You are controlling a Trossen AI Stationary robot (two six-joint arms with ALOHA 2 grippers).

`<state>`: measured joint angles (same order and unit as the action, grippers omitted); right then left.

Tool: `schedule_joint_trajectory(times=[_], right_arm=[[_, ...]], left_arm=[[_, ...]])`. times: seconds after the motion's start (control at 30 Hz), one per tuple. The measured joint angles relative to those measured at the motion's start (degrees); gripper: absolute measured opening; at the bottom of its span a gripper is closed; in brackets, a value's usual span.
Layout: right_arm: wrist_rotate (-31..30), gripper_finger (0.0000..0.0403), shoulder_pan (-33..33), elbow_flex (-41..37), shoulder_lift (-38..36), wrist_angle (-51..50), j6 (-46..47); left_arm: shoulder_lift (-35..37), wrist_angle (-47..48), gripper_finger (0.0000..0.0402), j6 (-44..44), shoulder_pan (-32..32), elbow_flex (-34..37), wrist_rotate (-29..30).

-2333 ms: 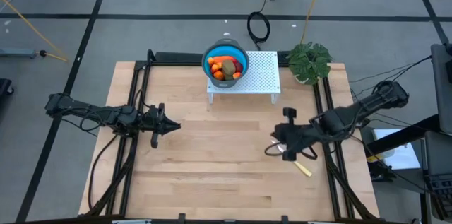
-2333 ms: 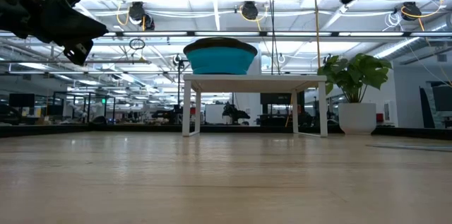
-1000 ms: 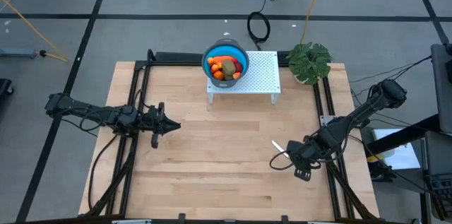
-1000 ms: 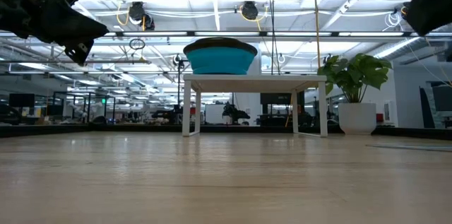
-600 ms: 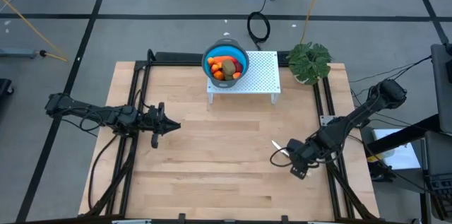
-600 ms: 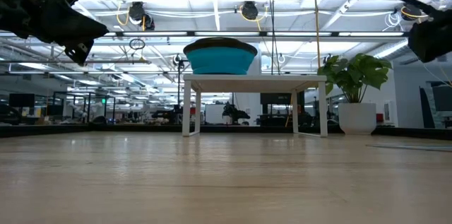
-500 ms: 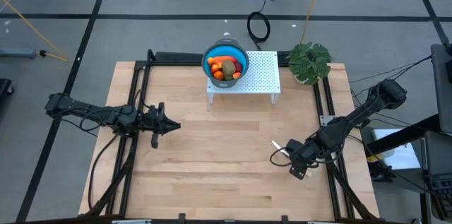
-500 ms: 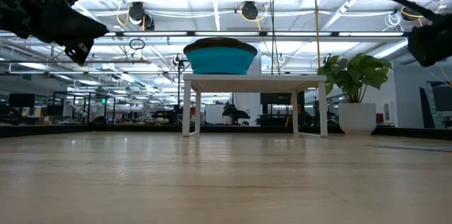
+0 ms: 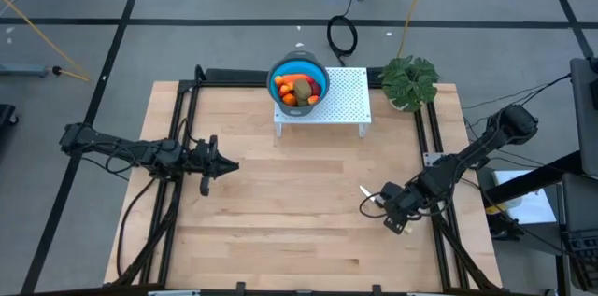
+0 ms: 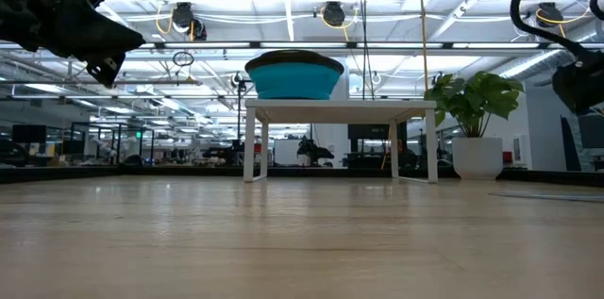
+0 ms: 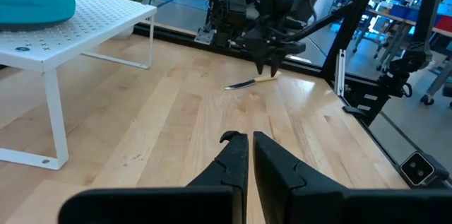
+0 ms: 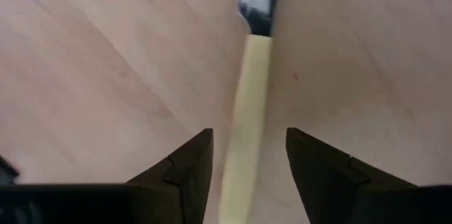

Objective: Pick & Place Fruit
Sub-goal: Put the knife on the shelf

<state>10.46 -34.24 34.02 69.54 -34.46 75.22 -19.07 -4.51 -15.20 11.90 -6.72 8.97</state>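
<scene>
The fruit (image 9: 299,89), orange, red and brown-green pieces, lies in the round blue bowl (image 9: 274,79) on a white perforated stand (image 9: 341,100) at the table's far side. My right gripper (image 12: 247,136) is open low over the table's right part. Its fingers stand on either side of the pale-yellow handle (image 12: 248,104) of a thin knife (image 9: 368,194) that lies flat on the wood, and they do not touch it. My left gripper (image 11: 244,139) is shut and empty above the table's left part (image 9: 229,166).
A potted plant (image 9: 409,81) stands at the far right corner, beside the stand. Dark frame rails (image 9: 187,119) run along the table's left and right sides. Bare wood (image 9: 290,203) lies between the two arms.
My right gripper has gone down toward the knife on the table and shifted toward the near edge. Its fingers now stand on either side of the handle. The knife, the bowl and the fruit have stayed where they were.
</scene>
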Motion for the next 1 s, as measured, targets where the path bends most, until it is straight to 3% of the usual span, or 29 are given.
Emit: schedule_joint_trajectory(times=[0.77, 1.0], right_arm=[[-2.5, 0.0170, 0.0, -3.4, -0.1, 3.5, 0.8], [-2.8, 0.0124, 0.0, -3.5, -0.1, 3.2, 1.0]], left_arm=[[0.0, 0.0, 0.0021, -0.2, 0.0, 0.0, 0.0], [0.0, 0.0, 0.0021, -0.1, 0.0, 0.0, 0.0]])
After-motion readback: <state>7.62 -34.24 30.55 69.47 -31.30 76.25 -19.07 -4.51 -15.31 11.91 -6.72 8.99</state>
